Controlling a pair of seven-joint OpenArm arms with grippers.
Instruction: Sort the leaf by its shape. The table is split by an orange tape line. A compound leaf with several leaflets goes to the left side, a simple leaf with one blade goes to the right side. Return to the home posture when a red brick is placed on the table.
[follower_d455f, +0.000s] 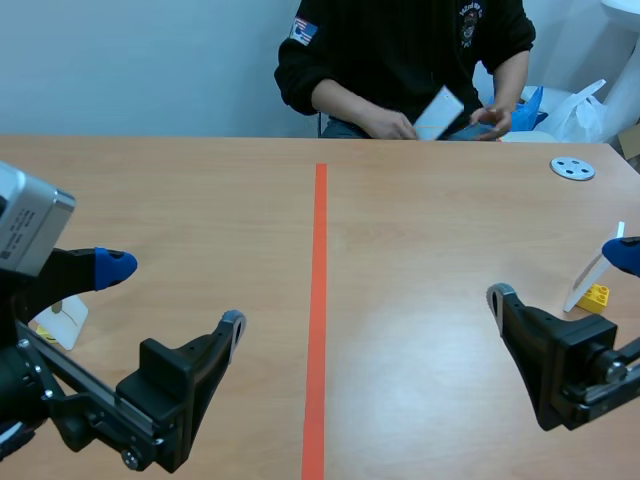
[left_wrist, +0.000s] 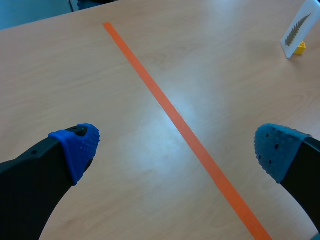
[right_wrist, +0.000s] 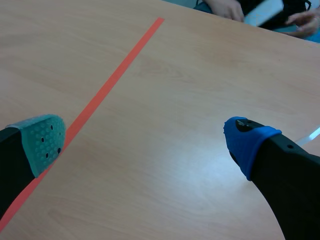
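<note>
Fingers of the left gripper (left_wrist: 177, 147) and right gripper (right_wrist: 145, 141) are held wide, empty. The white fern-leaf card (left_wrist: 298, 27) on its yellow block (left_wrist: 300, 48) may be knocked flat if approached low.

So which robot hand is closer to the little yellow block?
The right. The right gripper is close beside the yellow block, on the same side of the orange tape line. The left gripper is far away, across the line.

I get bright, even light from overhead on the desk (follower_d455f: 430, 250), a soft pale glare patch beside the orange tape line (follower_d455f: 319, 300) in each view, only faint shadows, and slight blur past its far end.
</note>
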